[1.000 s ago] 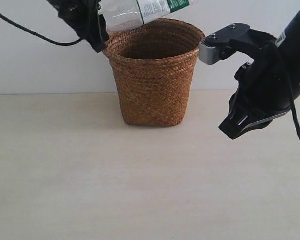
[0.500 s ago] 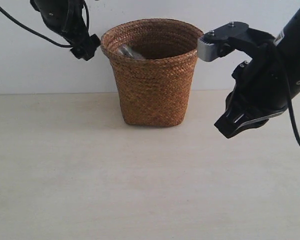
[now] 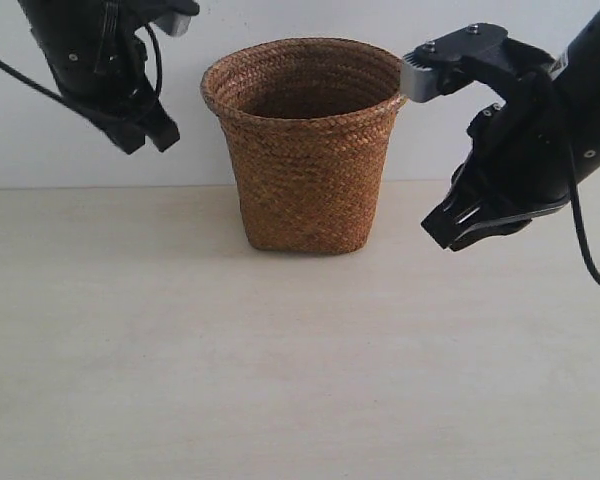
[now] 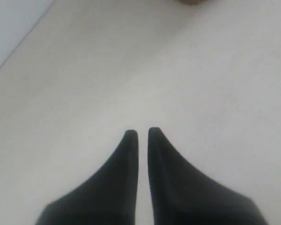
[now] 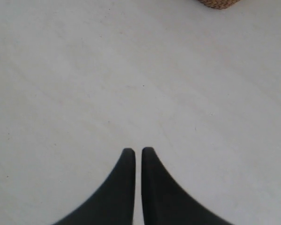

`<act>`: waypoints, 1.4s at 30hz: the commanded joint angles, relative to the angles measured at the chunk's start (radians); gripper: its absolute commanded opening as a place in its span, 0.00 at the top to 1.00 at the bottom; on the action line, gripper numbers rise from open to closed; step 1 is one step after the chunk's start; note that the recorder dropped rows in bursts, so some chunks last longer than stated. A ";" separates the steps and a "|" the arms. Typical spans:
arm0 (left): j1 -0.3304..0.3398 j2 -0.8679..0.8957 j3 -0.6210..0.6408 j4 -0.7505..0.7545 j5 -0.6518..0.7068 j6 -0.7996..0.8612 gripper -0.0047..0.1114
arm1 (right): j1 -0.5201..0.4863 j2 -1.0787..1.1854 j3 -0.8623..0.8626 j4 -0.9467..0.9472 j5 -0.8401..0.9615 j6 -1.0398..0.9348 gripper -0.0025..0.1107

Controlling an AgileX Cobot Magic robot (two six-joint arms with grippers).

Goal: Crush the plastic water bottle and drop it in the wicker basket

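Bottle, held over wicker basket (image 3: 305, 150) a second earlier, was out of sight, presumably down inside; left gripper (image 4: 143, 133) had pulled clear, both it and right gripper (image 5: 138, 152) closed empty, task seemingly done.

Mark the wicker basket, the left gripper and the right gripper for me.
wicker basket (image 3: 305, 170): exterior view, front of its woven wall.
left gripper (image 4: 142, 133): left wrist view, midway between the tips of its jaws.
right gripper (image 5: 138, 150): right wrist view, midway between the tips of its jaws.
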 commanded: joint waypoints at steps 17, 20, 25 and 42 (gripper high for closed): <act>0.001 -0.719 0.788 -0.063 -0.356 -0.209 0.93 | -0.460 -0.440 0.381 -0.007 -0.424 0.100 0.98; 0.001 -0.854 0.929 -0.063 -0.511 -0.248 0.93 | -0.460 -0.614 0.493 0.001 -0.525 0.102 0.98; 0.001 -1.075 1.100 -0.063 -0.678 -0.324 0.93 | -0.460 -0.855 0.616 0.103 -0.655 0.121 0.98; 0.001 -1.672 1.259 -0.134 -0.682 -0.389 0.93 | -0.460 -1.336 0.917 0.179 -0.762 0.098 0.98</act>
